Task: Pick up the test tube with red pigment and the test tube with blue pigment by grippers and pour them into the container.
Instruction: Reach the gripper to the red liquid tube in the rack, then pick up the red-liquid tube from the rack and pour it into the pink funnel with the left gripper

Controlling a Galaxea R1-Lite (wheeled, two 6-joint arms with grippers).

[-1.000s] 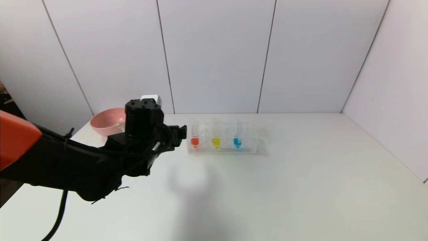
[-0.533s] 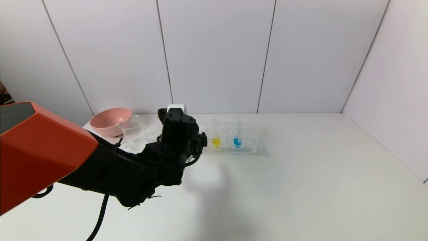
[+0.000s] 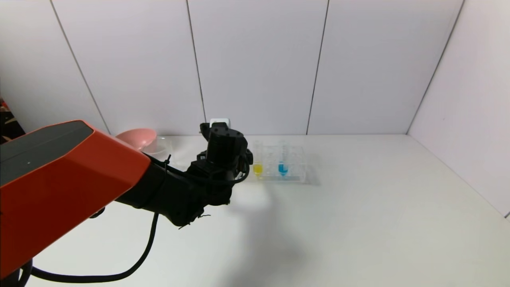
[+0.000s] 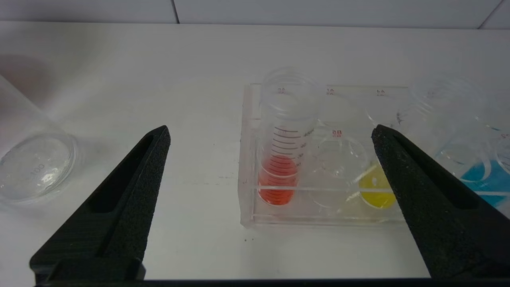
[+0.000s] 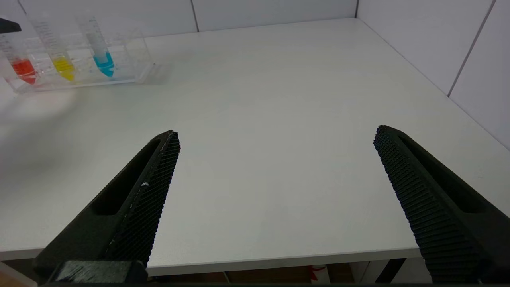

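L gripper (image 4: 271,135) wide open, empty, before red tube (image 4: 281,167) at frame centre; both tubes still racked, no pour yet, R gripper (image 5: 275,137) open

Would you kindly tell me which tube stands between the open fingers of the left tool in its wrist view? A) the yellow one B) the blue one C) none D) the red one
D: the test tube with red pigment stands in the rack, framed by the open left tool.
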